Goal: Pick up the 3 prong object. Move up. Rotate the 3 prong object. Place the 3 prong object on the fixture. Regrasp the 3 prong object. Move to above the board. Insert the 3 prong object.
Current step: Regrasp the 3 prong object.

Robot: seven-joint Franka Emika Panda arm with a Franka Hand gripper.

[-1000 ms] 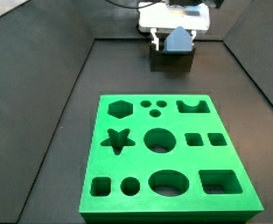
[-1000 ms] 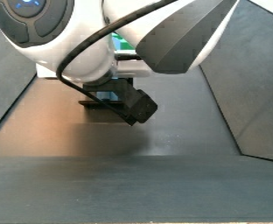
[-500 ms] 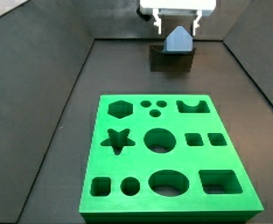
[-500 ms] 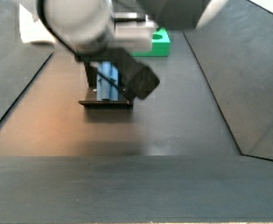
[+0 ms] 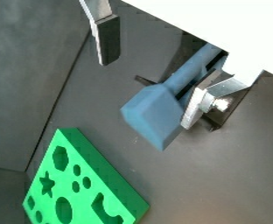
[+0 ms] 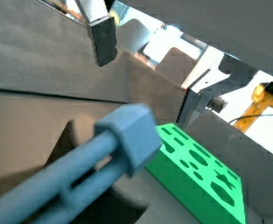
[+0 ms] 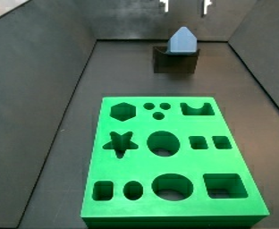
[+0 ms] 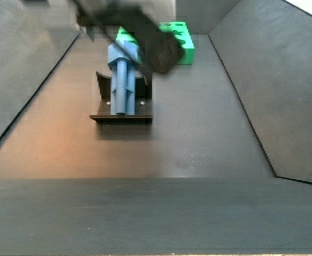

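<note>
The board (image 7: 175, 158) lies flat on the floor, well apart from the fingers, all its cut-outs free; in a wrist view it shows as a green slab (image 5: 83, 184) far below the fingertips. The fixture (image 7: 175, 59) stands beyond the board's far edge, straight under the gripper (image 7: 185, 7), whose two fingertips just show at the top edge of that side view. The 3 prong object (image 7: 181, 38) rests propped in the fixture, leaning up out of it, block end highest, prongs running down toward the base (image 8: 124, 70). The gripper (image 5: 157, 63) is released: the fingers (image 5: 106, 38) are spread wide, the piece sits below and between them, touching neither pad. In the second wrist view the block end (image 6: 132, 129) points up toward the gap. Judgement: the piece looks like light, rigid moulded plastic, matte so not very slippery, not fragile; it is only leaning, so a one-sided nudge could tip it off. Best hold seems to be across the flat sides of the block end, pads square to the faces, not on the round prongs, which must stay free for the three small holes (image 7: 161, 108).
</note>
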